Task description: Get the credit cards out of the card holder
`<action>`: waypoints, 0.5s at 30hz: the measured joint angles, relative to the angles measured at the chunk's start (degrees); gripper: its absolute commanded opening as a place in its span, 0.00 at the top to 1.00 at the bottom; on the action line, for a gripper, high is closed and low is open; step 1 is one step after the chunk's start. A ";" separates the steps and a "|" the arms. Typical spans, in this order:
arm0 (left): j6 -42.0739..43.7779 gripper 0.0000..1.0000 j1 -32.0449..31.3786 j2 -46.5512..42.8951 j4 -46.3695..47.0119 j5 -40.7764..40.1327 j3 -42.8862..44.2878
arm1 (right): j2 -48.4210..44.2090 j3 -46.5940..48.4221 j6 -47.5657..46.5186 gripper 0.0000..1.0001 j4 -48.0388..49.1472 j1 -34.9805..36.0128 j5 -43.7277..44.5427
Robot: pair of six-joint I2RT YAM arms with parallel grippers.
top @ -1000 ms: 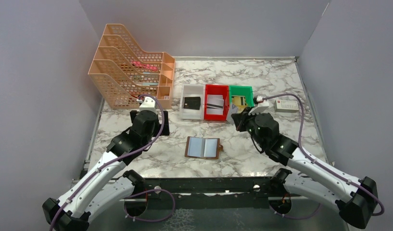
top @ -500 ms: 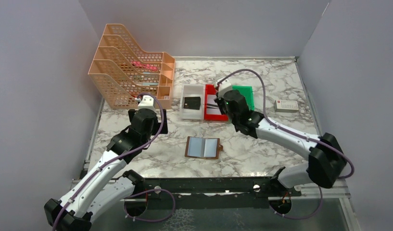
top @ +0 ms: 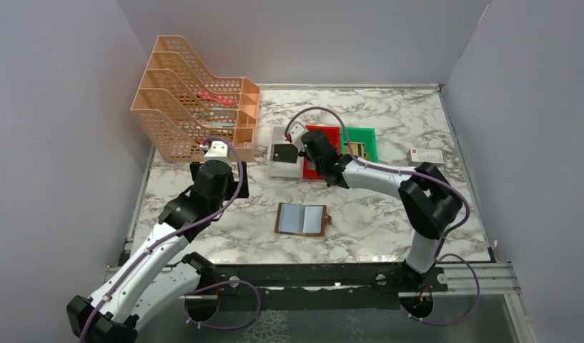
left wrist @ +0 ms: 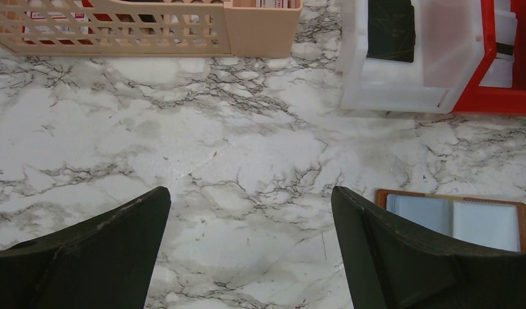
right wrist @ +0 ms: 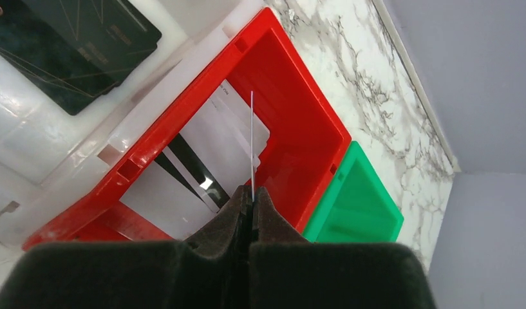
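Your right pincer is clamping its jaws tight on a thin credit card, seen edge-on so its colour is hard to tell, and is holding it above the red bin, where white striped cards are lying, next to the white bin with a black card. Your left pincer is hanging wide open over the marble table, gripping nothing. The card holder is lying open and flat between the arms.
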 measured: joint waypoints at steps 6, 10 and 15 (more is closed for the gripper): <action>0.28 0.01 0.17 0.00 0.11 0.61 0.00 | 2.16 0.26 -6.99 0.97 1.29 -0.48 0.11; 0.48 0.01 0.39 0.00 0.11 0.83 0.00 | 3.30 1.05 -10.45 0.95 2.32 -1.44 -0.22; 0.61 0.01 0.44 0.00 0.11 1.25 0.00 | 4.72 1.53 -13.66 0.94 3.72 -2.86 -1.31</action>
